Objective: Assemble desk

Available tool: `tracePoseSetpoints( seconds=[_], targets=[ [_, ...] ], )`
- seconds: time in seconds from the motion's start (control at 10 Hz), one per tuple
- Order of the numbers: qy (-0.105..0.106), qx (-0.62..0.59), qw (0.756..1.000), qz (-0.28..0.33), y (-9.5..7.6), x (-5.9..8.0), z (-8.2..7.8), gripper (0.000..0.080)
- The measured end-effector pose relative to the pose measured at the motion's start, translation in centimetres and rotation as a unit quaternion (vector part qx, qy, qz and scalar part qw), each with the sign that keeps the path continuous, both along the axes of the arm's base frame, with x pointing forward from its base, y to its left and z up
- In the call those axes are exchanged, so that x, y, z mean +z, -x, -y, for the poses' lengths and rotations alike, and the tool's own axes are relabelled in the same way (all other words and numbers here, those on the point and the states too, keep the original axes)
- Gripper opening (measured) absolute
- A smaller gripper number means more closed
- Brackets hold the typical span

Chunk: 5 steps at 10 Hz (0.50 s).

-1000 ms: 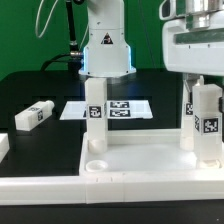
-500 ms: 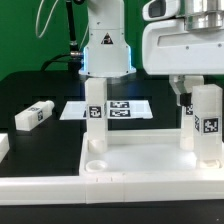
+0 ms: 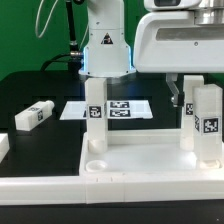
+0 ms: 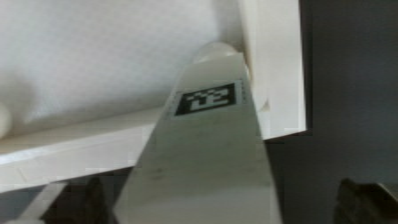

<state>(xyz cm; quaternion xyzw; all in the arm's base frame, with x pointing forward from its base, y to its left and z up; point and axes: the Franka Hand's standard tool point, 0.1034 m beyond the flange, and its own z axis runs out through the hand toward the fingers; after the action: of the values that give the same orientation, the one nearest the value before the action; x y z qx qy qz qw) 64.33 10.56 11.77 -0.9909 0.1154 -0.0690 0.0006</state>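
Filling the front of the exterior view, the large white plastic rectangular rimmed tabletop (image 3: 150,158) lies underside up on the black table (image 3: 30,90), in front of the flat white marker board (image 3: 72,110). Next in bulk, the arm's white wrist housing (image 3: 185,45) has slid toward the exterior view's left over the last second and now looms larger, yet it stays above the tabletop's right end. I judge that to be a small adjustment over a seated leg, not a trip to a new part.

Three blocky white tagged legs stand upright in corner sockets: the left rear leg (image 3: 95,115), the right rear leg (image 3: 189,125) and the right front leg (image 3: 209,125). The front left socket (image 3: 97,160) is empty. A fourth leg (image 3: 35,115) lies loose on the table at the exterior view's left, so one leg appears left to fit.

The gripper (image 4: 214,188) is spread wide. In the wrist view its dark fingers (image 4: 365,200) flank a standing leg with gaps on both sides, clamping nothing. Which right-hand leg that is, I cannot tell.
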Motion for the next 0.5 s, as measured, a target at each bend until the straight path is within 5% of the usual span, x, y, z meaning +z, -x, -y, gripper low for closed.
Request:
tracePoseSetpoints(
  seconds=[0.1, 0.2, 0.3, 0.4, 0.5],
  targets=[
    [0.0, -0.002, 1.0, 0.0, 0.0, -0.01, 0.03, 0.0621],
    [-0.004, -0.027, 1.0, 0.0, 0.0, -0.02, 0.02, 0.0436],
    [-0.01, -0.068, 0.998, 0.001, -0.01, -0.01, -0.01, 0.0436],
    [-0.015, -0.102, 0.995, 0.002, 0.0, -0.02, 0.02, 0.0287],
    [-0.019, -0.134, 0.991, 0.002, 0.01, -0.03, 0.02, 0.0287]
  ],
)
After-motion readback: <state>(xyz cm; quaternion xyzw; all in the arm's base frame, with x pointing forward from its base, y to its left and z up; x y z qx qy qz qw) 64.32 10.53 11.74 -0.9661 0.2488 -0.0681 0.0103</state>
